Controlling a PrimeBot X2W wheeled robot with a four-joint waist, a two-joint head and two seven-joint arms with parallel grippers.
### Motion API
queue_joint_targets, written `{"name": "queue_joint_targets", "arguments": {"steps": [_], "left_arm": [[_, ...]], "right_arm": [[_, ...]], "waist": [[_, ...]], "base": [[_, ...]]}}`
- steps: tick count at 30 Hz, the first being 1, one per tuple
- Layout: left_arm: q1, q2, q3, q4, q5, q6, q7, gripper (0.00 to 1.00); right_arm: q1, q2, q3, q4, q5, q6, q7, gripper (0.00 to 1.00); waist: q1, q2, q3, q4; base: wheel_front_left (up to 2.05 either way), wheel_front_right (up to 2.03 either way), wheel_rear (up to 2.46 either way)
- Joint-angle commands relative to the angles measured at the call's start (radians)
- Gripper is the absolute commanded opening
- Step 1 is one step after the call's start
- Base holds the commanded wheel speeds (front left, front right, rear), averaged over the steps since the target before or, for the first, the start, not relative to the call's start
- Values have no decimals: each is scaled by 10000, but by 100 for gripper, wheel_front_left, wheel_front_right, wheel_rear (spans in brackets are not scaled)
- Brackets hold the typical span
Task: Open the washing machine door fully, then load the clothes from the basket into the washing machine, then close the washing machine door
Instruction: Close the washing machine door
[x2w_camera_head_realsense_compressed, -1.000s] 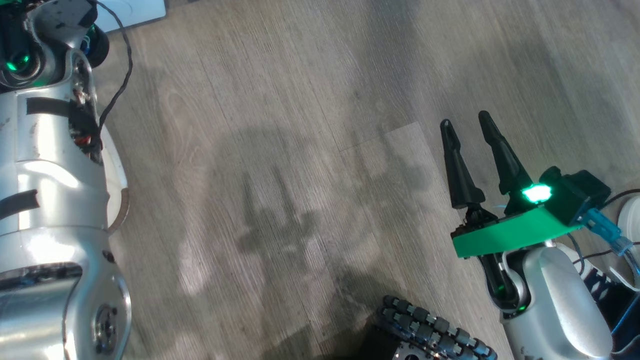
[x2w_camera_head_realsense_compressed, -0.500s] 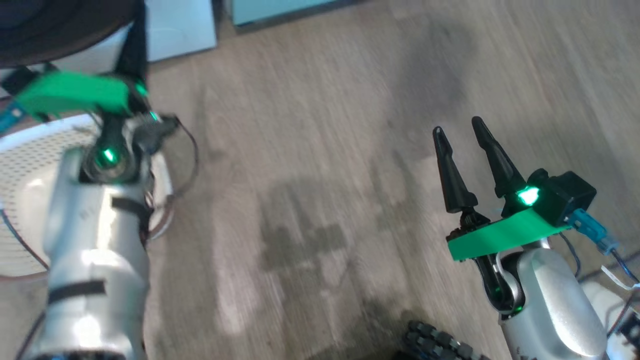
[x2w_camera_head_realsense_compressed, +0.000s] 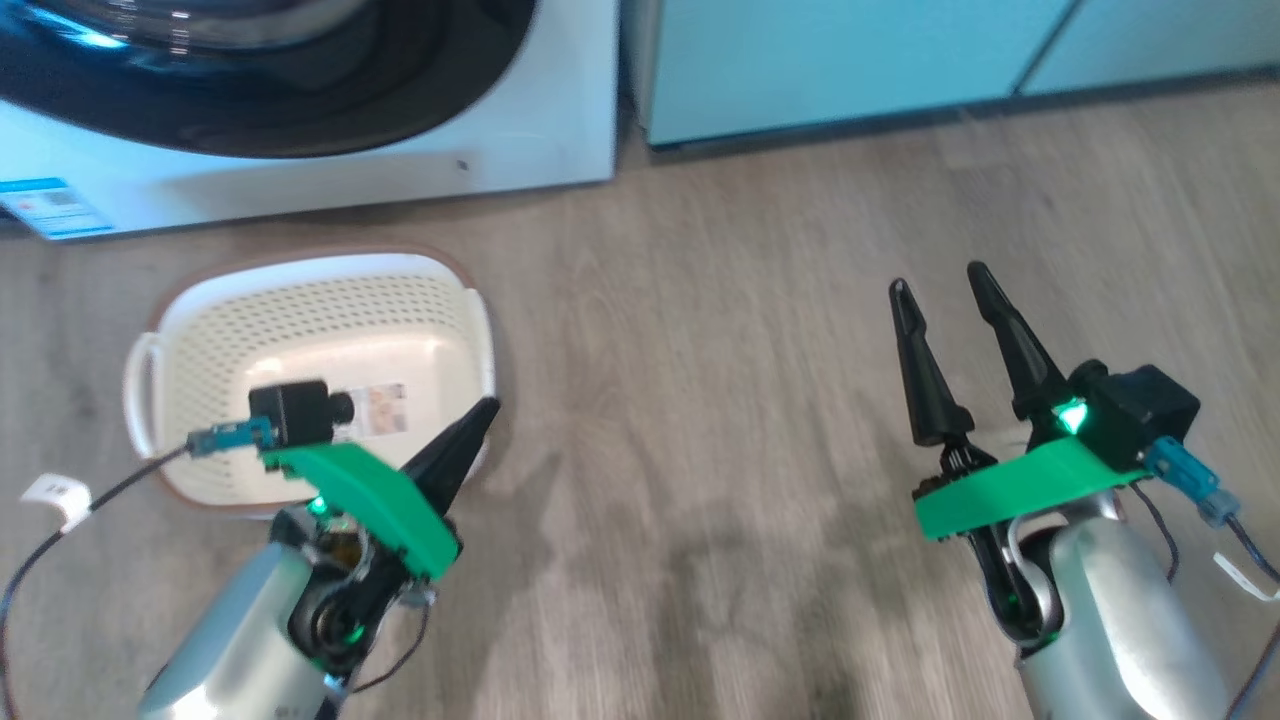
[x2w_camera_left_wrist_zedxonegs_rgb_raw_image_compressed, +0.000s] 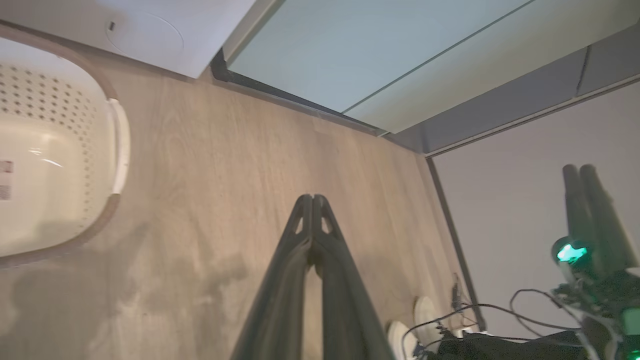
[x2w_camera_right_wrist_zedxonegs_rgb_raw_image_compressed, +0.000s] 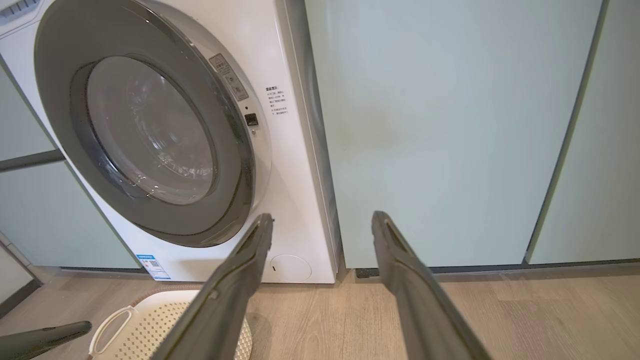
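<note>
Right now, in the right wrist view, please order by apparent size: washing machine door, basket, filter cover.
1. washing machine door
2. basket, only partly in frame
3. filter cover, clearly smallest

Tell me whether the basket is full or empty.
Empty, as far as visible: the basket shows its bare white floor and label sticker, with nothing lying on them.

Bright, even light. Soft shadows lie on the floor (x2w_camera_head_realsense_compressed: 700, 600). Head view is slightly motion-blurred; glare streaks the door (x2w_camera_head_realsense_compressed: 330, 90). Wrist views bend at edges.
</note>
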Motion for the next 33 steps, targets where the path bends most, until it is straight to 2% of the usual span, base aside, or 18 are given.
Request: {"name": "queue_joint_targets", "arguments": {"steps": [1, 5, 9, 11, 13, 15, 17, 22, 26, 29, 32, 33], "left_arm": [[-242, 421, 161, -298, 344, -15, -278, 0], [-132, 1001, -418, 239, 1949, 25, -1613, 0], [85, 892, -170, 567, 2866, 612, -3037, 0], [266, 813, 293, 458, 3393, 1008, -3242, 0], [588, 491, 1461, -338, 4086, 1380, -3263, 0], [1208, 51, 2553, -1269, 4984, 1520, -3267, 0], [1853, -482, 3525, -2081, 5830, 1456, -3268, 0], [2938, -1570, 5150, -3376, 7934, 855, -3270, 0], [3484, -2027, 5541, -3801, 8758, 528, -3271, 0], [3715, -2101, 5575, -3730, 8982, 395, -3271, 0], [3793, -2112, 5417, -3594, 8765, 352, -3271, 0], [3814, -2113, 5324, -3511, 8716, 317, -3271, 46]], "right_arm": [[33, -87, 175, -270, -81, 0, -92, 100], [234, -177, 169, -182, -107, 0, -92, 100], [401, -174, 245, -116, -101, 0, -92, 100], [485, -171, 281, -104, -106, 0, -92, 100], [556, -184, 308, -100, -118, 0, -92, 100], [600, -209, 363, -97, -124, 0, -92, 100], [642, -241, 424, -91, -119, 0, -92, 100], [742, -311, 565, -74, -98, 0, -92, 100], [810, -358, 621, -96, -80, 0, -92, 100], [834, -373, 666, -111, -75, 0, -92, 100], [825, -385, 708, -128, -68, 0, -92, 100], [820, -389, 714, -135, -65, 0, -92, 100]], "waist": [[0, -1, -455, 500], [0, -1, -869, 934], [0, -1, -1266, 1189], [0, -1, -1439, 1302], [0, -1, -1573, 1403], [0, -1, -1689, 1457], [0, -1, -1794, 1488], [0, -1, -1977, 1488], [0, -1, -2062, 1464], [0, -1, -2086, 1447], [0, -1, -2101, 1438], [0, -1, -2105, 1436]], "base": [[0, 0, 0], [0, 0, 0], [0, 0, 0], [0, 0, 0], [0, 0, 0], [0, 0, 0], [0, 0, 0], [0, 0, 0], [0, 0, 0], [0, 0, 0], [0, 0, 0], [0, 0, 0]]}}
